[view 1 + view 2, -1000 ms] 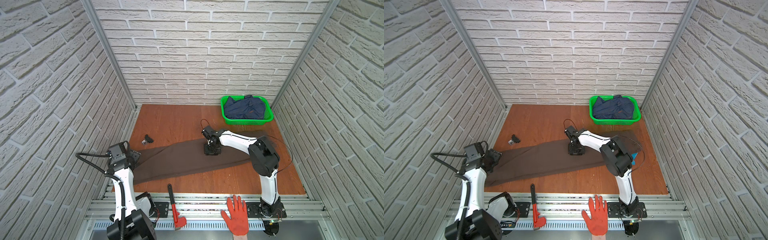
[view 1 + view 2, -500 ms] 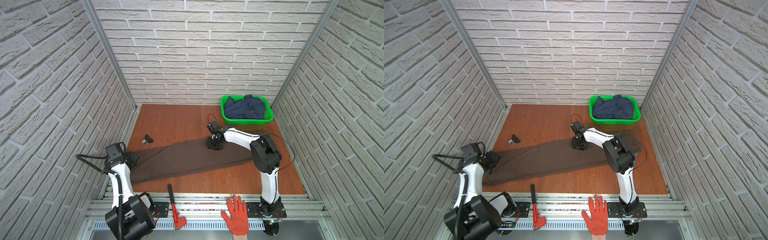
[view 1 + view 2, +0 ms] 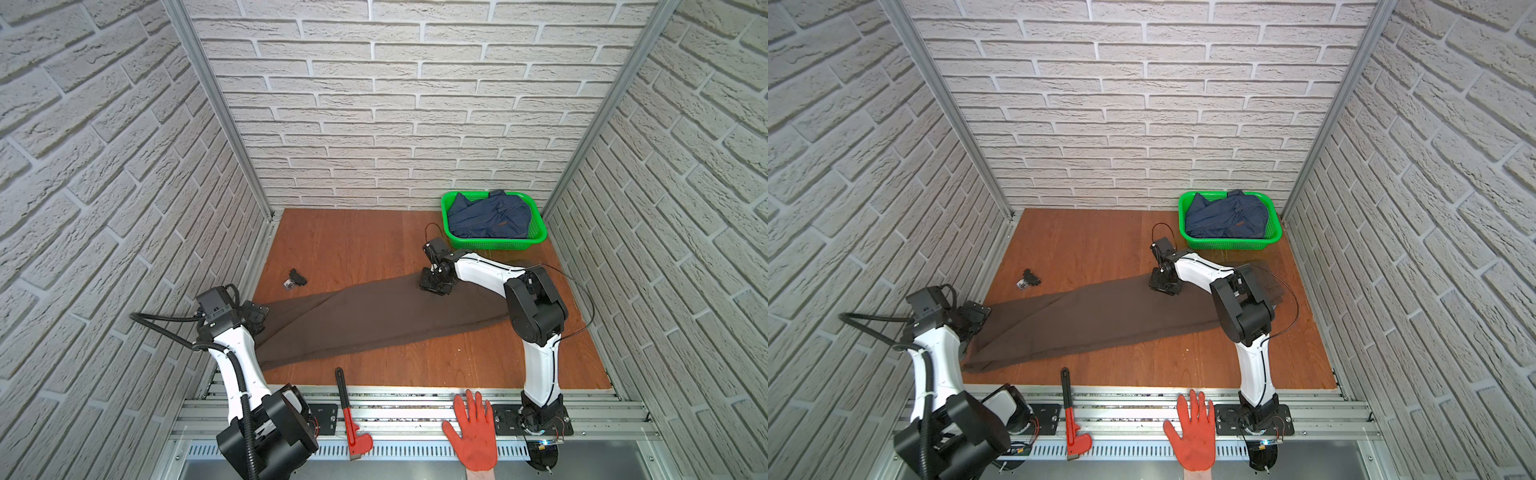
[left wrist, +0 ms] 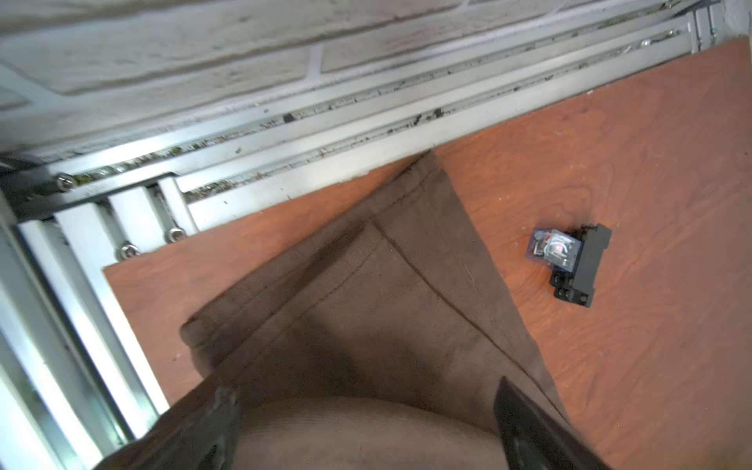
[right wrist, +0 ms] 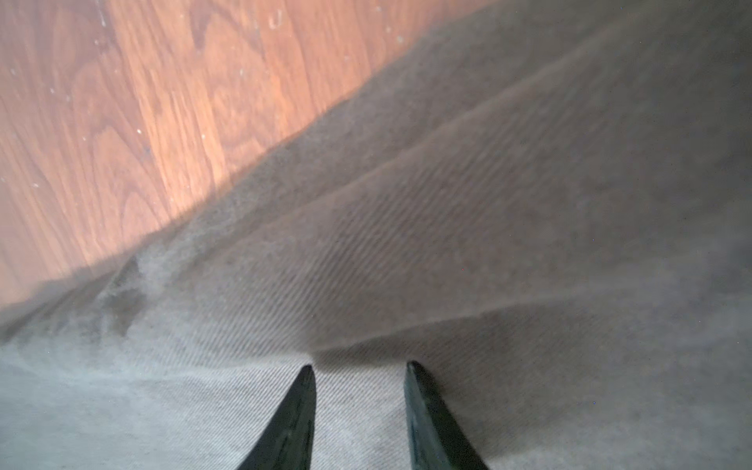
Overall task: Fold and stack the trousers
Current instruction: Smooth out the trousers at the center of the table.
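Left pincer (image 4: 365, 386) gapes wide over the trousers (image 4: 386, 305); right pincer (image 5: 360, 366) stands half-open, tips touching them.

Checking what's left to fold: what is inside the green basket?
A crumpled dark blue denim garment with a small brown patch fills the green basket. Anything beneath it is covered and cannot be seen.

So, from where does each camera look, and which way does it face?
Both top views: high in front, looking down toward the back wall; left arm, right arm, trousers, green basket.
Left wrist: above the trousers' end, facing down; the left pincer, a relay.
Right wrist: low over the trousers, facing down; the right pincer.
Shared: trousers everywhere; relay in top and left wrist views.
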You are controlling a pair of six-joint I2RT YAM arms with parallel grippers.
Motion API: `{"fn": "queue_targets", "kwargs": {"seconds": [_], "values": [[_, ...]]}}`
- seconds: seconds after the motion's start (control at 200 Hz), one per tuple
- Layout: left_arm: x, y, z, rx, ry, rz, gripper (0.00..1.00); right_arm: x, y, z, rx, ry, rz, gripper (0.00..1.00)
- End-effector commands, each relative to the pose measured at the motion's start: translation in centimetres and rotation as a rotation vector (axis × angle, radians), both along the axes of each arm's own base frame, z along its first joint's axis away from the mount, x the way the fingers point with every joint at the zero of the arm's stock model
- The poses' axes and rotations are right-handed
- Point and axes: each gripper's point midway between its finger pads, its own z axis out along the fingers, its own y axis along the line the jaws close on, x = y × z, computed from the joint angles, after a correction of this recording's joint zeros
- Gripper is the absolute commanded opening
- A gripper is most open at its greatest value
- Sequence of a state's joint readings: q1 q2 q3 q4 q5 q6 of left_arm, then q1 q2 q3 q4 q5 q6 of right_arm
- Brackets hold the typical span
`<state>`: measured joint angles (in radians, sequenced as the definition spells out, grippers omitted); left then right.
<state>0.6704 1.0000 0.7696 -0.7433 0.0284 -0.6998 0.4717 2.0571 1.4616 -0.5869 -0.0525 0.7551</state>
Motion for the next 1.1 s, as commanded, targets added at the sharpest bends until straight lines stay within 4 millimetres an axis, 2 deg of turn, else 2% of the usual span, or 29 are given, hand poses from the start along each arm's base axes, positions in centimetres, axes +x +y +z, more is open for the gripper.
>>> {"fn": "queue_targets", "kwargs": {"seconds": [0.0, 0.25, 0.375, 0.55, 0.7, 0.905, 1.095], "values": [[-1.6, 0.7, -0.6, 0.008, 0.083, 0.005, 0.94, -3.1, -1.0, -1.7, -0.122, 0.098, 0.075, 0.39], [0.1, 0.7, -4.1, -0.128, 0.093, -0.015, 0.77, -4.0, 0.3, -1.0, -0.115, 0.096, 0.132, 0.39], [0.8, 1.4, -4.3, -0.12, 0.081, 0.004, 0.69, -4.3, 0.7, -0.7, -0.113, 0.093, 0.149, 0.39], [1.7, 2.6, -4.7, -0.115, 0.119, -0.003, 0.5, -5.0, 1.3, -0.6, -0.114, 0.098, 0.173, 0.39], [2.5, 3.3, -5.2, -0.096, 0.163, -0.018, 0.49, -5.3, 1.4, -0.7, -0.109, 0.101, 0.174, 0.38], [4.9, 3.3, -5.5, -0.054, 0.213, -0.101, 0.52, -5.7, 1.6, -0.7, -0.113, 0.107, 0.186, 0.38], [5.0, 3.1, -7.2, -0.082, 0.245, -0.112, 0.51, -5.9, 1.5, -0.3, -0.112, 0.099, 0.187, 0.38]]}}
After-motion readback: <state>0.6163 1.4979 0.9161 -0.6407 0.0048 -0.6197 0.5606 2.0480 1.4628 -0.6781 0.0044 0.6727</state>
